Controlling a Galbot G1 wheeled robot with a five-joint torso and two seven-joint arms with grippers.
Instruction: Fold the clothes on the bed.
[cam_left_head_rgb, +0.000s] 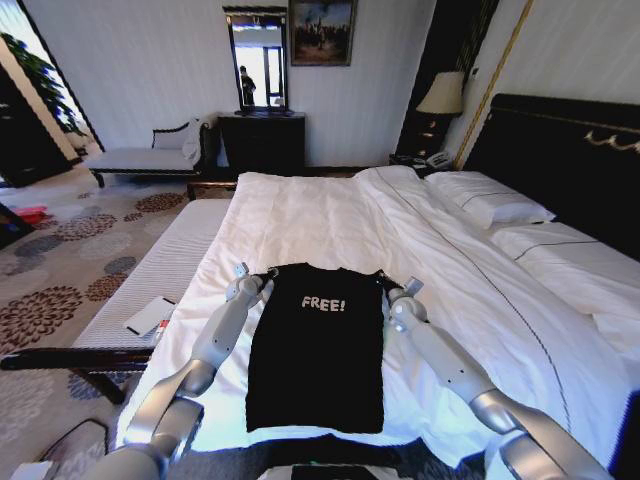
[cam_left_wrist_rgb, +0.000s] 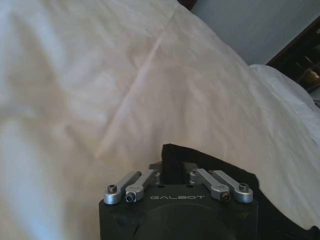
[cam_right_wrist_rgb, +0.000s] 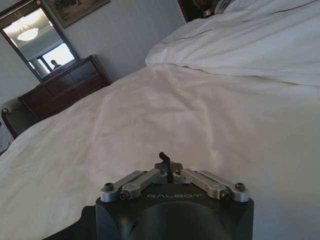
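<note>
1. a black t-shirt (cam_left_head_rgb: 315, 350) lies as a broad rectangle, sleeves folded in, on the white bed (cam_left_head_rgb: 330, 215) at six o'clock.
2. the left tool (cam_left_head_rgb: 266, 277) is closing on the shirt's eleven o'clock corner; the right tool (cam_left_head_rgb: 385, 283) is clenched on the one o'clock corner.
3. judged step: folding lengthwise; next calls for drawing both corners evenly away from the hem.

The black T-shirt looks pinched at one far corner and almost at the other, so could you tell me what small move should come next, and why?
Probably lift both corners slightly together. The left gripper is closing and the right gripper is shut on the black T-shirt, which lies flat, sleeves already folded in, on the bed.
</note>
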